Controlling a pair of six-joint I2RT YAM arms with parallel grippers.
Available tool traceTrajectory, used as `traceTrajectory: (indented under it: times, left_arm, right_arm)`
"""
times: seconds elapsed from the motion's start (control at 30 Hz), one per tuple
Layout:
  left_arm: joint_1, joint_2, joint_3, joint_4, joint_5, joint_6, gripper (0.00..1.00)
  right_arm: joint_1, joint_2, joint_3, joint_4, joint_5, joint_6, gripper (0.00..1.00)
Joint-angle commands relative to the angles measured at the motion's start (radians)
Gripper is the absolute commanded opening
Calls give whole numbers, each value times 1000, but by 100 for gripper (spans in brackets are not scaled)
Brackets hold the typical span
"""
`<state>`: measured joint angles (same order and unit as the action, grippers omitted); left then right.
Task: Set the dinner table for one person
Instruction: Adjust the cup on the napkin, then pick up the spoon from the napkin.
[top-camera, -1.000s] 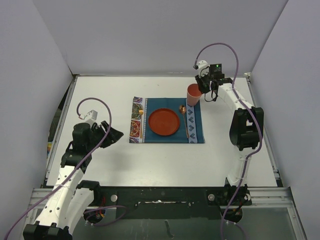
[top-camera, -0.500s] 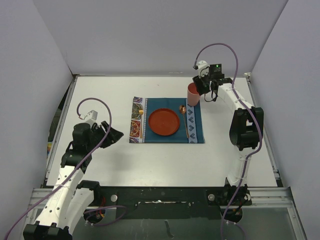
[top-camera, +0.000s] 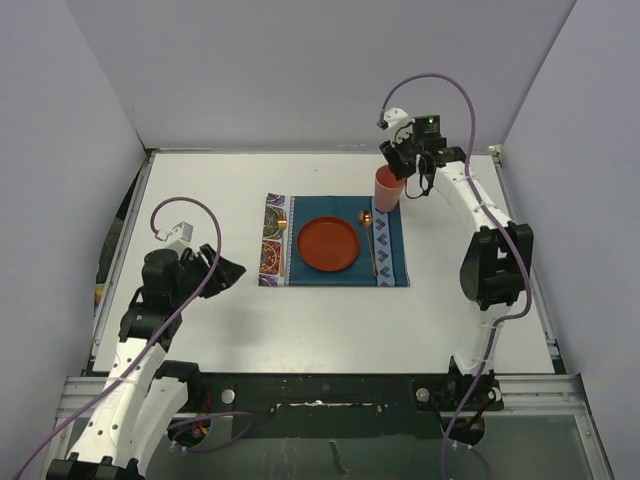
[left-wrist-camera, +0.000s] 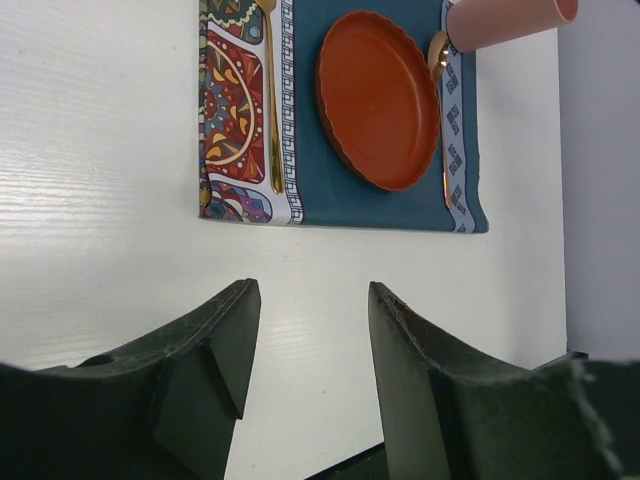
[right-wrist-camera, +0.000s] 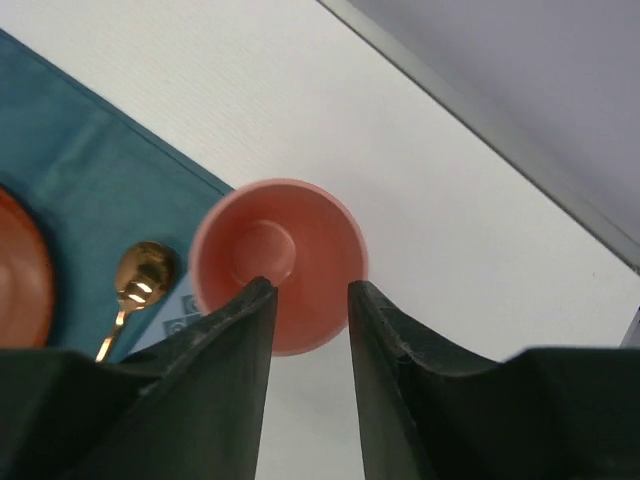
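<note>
Your right gripper (top-camera: 393, 162), fingers now parted, leaves the cup (top-camera: 388, 190) on the placemat's (top-camera: 345, 278) far-right corner; left gripper (left-wrist-camera: 308, 300) parted, empty; setting looks complete.

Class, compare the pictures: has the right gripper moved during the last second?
Yes. The right gripper has drawn back from the pink cup, toward the table's far edge.

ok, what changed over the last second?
The right gripper opened, let go of the pink cup and rose slightly above it. The cup stands at the far right corner of the placemat. The left gripper, plate, spoon and fork stayed put.
</note>
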<state>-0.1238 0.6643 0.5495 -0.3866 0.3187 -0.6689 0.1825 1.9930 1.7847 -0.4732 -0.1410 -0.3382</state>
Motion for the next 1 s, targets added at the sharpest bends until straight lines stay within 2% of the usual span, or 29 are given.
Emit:
traceTrajectory:
  times: [0.0,0.03,0.1,0.27,0.4,0.5,0.53,0.97]
  left_arm:
    - [-2,-41,46,-38,-12,18,45]
    - [-2,-49,48,-45,-15,18,42]
    - [-2,-67,47,-78,-28,18,36]
    - [-1,-103,17,-89,-27,-6,31]
    - [-2,-109,14,-94,-17,-13,22]
    - [-2,-112,28,-122,-21,-6,3]
    - [-2,-115,33,-132,-22,0,2]
    - [-2,-167,41,-203,-36,19,6]
  right_arm:
    - [102,-234,49,-115,9,13,29]
    - [116,-270,-7,-129,-7,38,24]
    - [140,-335,-146,-120,-17,74,23]
    - [182,-379,-405,-63,-6,88,38]
    - [187,-343,-492,-17,1,121,34]
    - [200,-282,-513,20,12,134,30]
    - [208,-261,-511,31,24,133,30]
    - [216,-118,-370,54,46,121,31]
